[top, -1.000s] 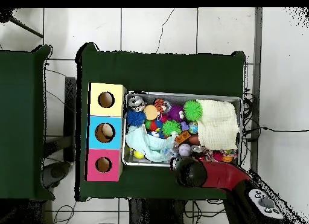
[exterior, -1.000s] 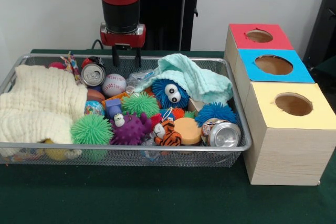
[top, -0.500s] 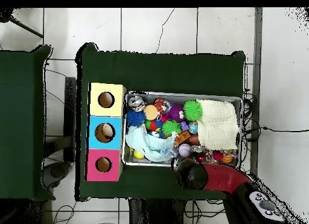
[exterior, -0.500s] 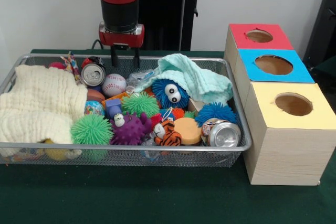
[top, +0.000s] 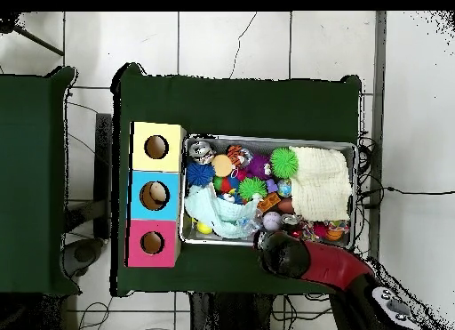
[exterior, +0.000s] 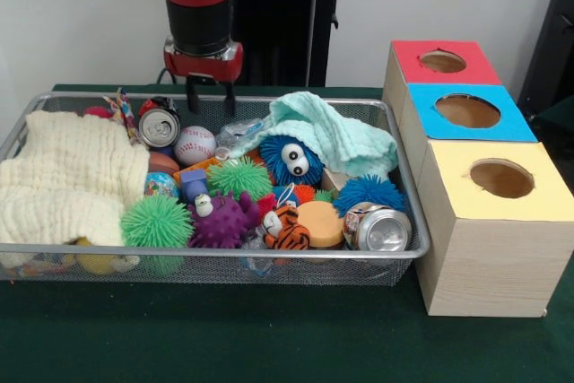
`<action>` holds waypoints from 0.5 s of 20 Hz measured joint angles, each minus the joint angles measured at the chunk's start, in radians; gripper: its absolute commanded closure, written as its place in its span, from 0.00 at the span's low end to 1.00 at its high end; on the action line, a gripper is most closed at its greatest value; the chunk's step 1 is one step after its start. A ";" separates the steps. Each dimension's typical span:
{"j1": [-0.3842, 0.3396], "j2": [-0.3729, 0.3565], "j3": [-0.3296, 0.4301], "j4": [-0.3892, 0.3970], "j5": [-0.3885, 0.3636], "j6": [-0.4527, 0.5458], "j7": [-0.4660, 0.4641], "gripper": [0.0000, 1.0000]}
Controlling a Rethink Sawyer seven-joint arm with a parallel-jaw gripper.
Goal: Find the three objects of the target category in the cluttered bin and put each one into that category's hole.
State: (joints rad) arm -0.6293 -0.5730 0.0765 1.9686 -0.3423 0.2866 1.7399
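Two black fingers of the gripper (exterior: 208, 97) hang spread apart and empty, above the far edge of the wire bin (exterior: 408, 213), near a baseball that lies beside an upright can (exterior: 160, 126).

Which category is the target is not shown, so the three wanted objects cannot be picked out; candidates lie all over the bin. Spiky rubber balls in green (exterior: 157, 221), purple (exterior: 224, 219) and blue (exterior: 369, 192) crowd the near edge, beside a second, crushed can (exterior: 378, 228) at the near right corner. A cream towel (exterior: 67, 178) covers the left end and a mint cloth (exterior: 334, 136) drapes over a blue googly-eyed ball (exterior: 291, 160), so some targets may be hidden beneath fabric.

Risks, as a judgement: the fingers could catch the bin's rim on descent, snag cloth instead of a toy, or pinch two packed items together. Round cans and balls may roll or slip from the grip.

Three boxes stand right of the bin, topped red (exterior: 444, 62), blue (exterior: 468, 111) and yellow (exterior: 502, 178), each with a round hole. No labels or writing seem legible anywhere.
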 measured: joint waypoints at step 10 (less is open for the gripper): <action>0.006 0.028 -0.069 0.056 0.163 -0.180 0.019 0.00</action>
State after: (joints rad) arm -0.6231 -0.5455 0.0075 2.0245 -0.1790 0.1063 1.7593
